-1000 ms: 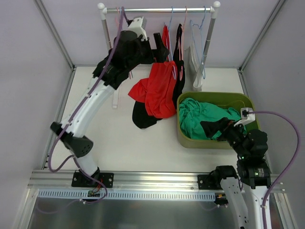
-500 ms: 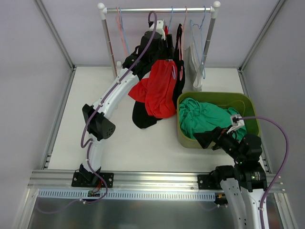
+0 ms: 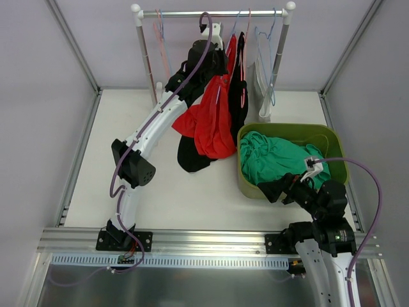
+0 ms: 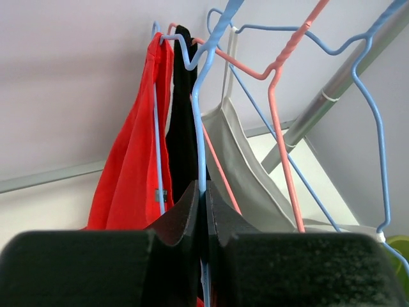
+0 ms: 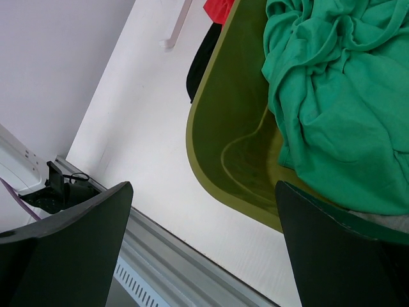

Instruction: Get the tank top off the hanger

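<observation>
Shifting a little to the right near the middle of the rail (image 3: pixel 217 13), the left gripper (image 4: pixel 203 192) has gone from wide open to fully pinched on a thin blue hanger wire (image 4: pixel 200 128), while the right arm has pulled back toward the lower right. My target, the red tank top (image 3: pixel 214 118), hangs at upper centre of the overhead view and drapes down toward the table (image 3: pixel 192 192), just beside the left rim of the bin (image 3: pixel 287 128). I can't tell whether the pinched wire is the one carrying its straps. I judge the top to be light, limp and stretchy. It is likely to cling to the wire, so I'd take it at a shoulder strap and slip off one side at a time. The right gripper (image 5: pixel 203 192) hangs with jaws spread wide and nothing in them, over the bin's near edge. I count one red, one black garment (image 3: pixel 240 77) and one pale garment (image 4: pixel 243 166) on the rail, one green garment (image 3: pixel 275 157) in the single bin, and blue and pink hangers (image 4: pixel 281 128) too tangled to count.
</observation>
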Tool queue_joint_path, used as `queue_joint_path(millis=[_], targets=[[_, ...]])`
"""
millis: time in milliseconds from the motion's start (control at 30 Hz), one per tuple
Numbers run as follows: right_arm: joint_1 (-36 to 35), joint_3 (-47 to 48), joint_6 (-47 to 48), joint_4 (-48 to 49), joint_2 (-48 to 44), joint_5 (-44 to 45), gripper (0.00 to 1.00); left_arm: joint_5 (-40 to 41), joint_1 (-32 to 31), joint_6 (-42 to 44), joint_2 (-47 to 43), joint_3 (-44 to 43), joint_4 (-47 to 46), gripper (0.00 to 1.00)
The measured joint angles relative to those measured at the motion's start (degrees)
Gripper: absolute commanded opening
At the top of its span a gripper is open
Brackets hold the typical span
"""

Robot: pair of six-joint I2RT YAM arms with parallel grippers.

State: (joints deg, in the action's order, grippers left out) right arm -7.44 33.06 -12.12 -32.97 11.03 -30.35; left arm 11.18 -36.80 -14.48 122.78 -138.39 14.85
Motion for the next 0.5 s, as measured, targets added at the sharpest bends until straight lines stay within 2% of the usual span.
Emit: queue_joint_path(millis=[200, 500], targets=[[0.00, -0.09, 0.37, -0.44, 0.00, 0.09, 1.00, 3.19, -0.02, 0.46, -2.12, 2.32, 0.00, 0.00], [0.00, -0.68, 0.20, -0.74, 0.00, 1.90, 0.99, 4.35, -0.02, 0.46, -13.11, 9.62, -0.74, 0.00]])
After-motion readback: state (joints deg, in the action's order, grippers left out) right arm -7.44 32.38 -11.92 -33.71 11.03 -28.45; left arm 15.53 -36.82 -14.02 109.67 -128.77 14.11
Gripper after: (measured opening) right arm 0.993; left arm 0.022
